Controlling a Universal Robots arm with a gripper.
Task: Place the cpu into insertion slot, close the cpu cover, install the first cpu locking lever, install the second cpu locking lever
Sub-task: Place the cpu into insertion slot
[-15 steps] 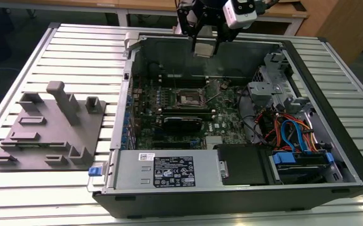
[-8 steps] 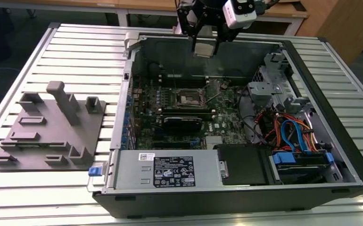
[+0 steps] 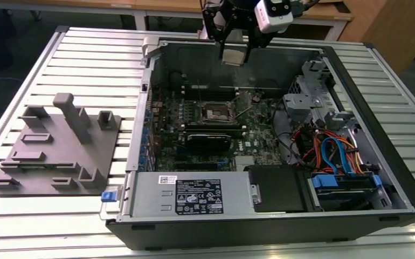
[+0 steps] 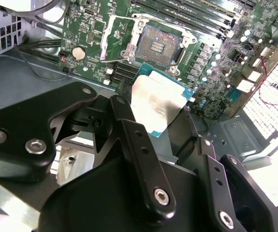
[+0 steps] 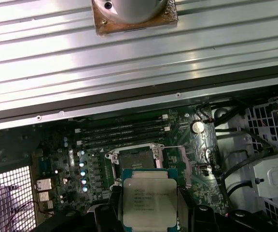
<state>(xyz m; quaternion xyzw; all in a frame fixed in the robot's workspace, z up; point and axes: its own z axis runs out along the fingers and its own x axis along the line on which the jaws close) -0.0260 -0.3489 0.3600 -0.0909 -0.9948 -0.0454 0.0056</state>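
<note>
My gripper [image 3: 233,49] hangs high over the inside of the open computer case, shut on the cpu [image 3: 233,55]. In both wrist views the cpu [image 4: 156,104] [image 5: 148,200] shows its silver-grey top and green rim, clamped by its edges between black fingers [image 4: 129,130]. The insertion slot [image 3: 213,113] [image 4: 159,46] [image 5: 136,157] lies uncovered on the green board, well below the chip, its dark contact field showing. The silvery cpu cover [image 4: 116,41] is swung back beside the slot. A thin locking lever [image 3: 246,110] sticks up at the slot's side.
Long memory slots [image 5: 124,130] run beside the socket. A power supply [image 3: 186,197] fills the case's near side. A drive cage with coloured cables [image 3: 337,156] stands at the exterior view's right. A grey fixture plate [image 3: 56,145] lies on the slatted table at the left.
</note>
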